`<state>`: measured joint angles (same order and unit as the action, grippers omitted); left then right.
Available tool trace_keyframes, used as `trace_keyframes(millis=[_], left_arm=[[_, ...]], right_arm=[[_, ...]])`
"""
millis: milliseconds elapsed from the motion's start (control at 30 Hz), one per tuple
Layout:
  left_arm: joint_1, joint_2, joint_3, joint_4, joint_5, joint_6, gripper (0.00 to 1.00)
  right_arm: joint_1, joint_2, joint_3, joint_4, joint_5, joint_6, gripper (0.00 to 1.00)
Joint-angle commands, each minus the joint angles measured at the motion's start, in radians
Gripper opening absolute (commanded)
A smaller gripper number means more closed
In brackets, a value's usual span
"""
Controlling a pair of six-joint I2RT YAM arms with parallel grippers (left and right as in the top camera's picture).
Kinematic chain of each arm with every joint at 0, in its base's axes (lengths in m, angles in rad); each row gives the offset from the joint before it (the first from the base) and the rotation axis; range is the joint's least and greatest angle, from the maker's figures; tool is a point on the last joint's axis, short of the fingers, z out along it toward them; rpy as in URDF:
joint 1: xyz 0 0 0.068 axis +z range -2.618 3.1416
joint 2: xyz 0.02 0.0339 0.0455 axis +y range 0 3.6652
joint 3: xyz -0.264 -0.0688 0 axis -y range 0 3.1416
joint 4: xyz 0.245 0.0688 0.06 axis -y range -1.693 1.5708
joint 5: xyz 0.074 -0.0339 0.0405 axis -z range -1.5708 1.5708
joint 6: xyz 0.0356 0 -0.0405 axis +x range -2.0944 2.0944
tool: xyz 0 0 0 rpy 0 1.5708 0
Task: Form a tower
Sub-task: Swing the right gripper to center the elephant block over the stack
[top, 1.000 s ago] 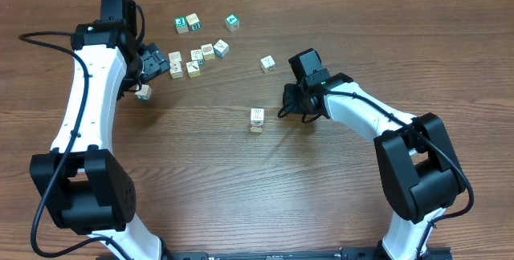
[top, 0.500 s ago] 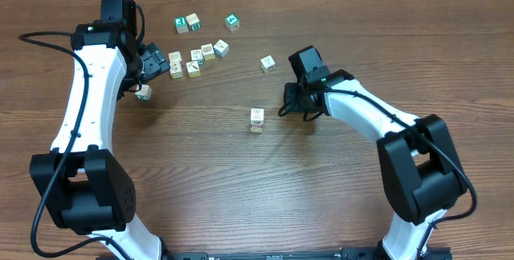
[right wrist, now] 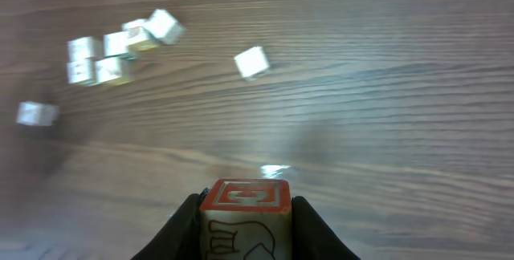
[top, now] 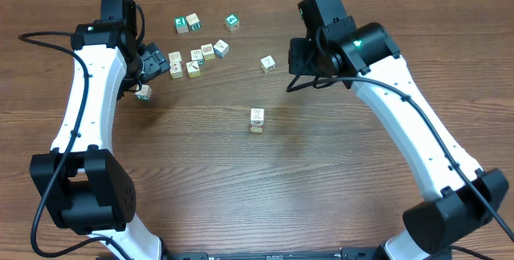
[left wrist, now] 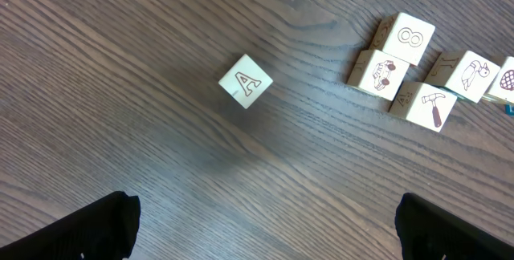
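Observation:
The tower (top: pixel 256 119), a short column of cream cubes, stands at the table's middle. My right gripper (top: pixel 309 61) hangs high above the table, up and to the right of it. In the right wrist view the right gripper (right wrist: pixel 245 216) is shut on a cream cube with a red-printed top (right wrist: pixel 245 196), one finger on each side. My left gripper (top: pixel 154 62) is open at the far left, over bare wood in the left wrist view (left wrist: pixel 273 228). A loose cube printed with an A (left wrist: pixel 246 81) lies ahead of it.
A cluster of loose cubes (top: pixel 197 55) lies at the back left, with teal-faced cubes (top: pixel 182 25) behind it. A single cube (top: pixel 267 63) sits just left of the right gripper. Another single cube (top: pixel 143 91) lies by the left arm.
The right arm has risen and swung back from beside the tower toward the far side, its jaws shut on the red-topped cube. The left arm has not moved.

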<state>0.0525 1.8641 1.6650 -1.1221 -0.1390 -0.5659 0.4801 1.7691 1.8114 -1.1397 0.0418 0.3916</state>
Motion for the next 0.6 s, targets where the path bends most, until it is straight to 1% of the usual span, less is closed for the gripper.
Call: trace_keyframes(millis=[0, 167, 367, 567], left_arm=[[0.000, -0.016, 0.013, 0.001, 0.002, 0.013, 1.00], [0.000, -0.016, 0.013, 0.001, 0.001, 0.013, 0.99], [0.000, -0.016, 0.013, 0.001, 0.002, 0.013, 1.00], [0.000, -0.016, 0.013, 0.000, 0.002, 0.013, 1.00]], right_arm=[[0.077, -0.005, 0.023, -0.024, 0.010, 0.089, 0.25], [0.172, 0.026, 0.021, -0.040, 0.011, 0.150, 0.24], [0.242, 0.061, -0.013, -0.050, 0.090, 0.272, 0.22], [0.275, 0.098, -0.034, -0.045, 0.098, 0.290, 0.20]])
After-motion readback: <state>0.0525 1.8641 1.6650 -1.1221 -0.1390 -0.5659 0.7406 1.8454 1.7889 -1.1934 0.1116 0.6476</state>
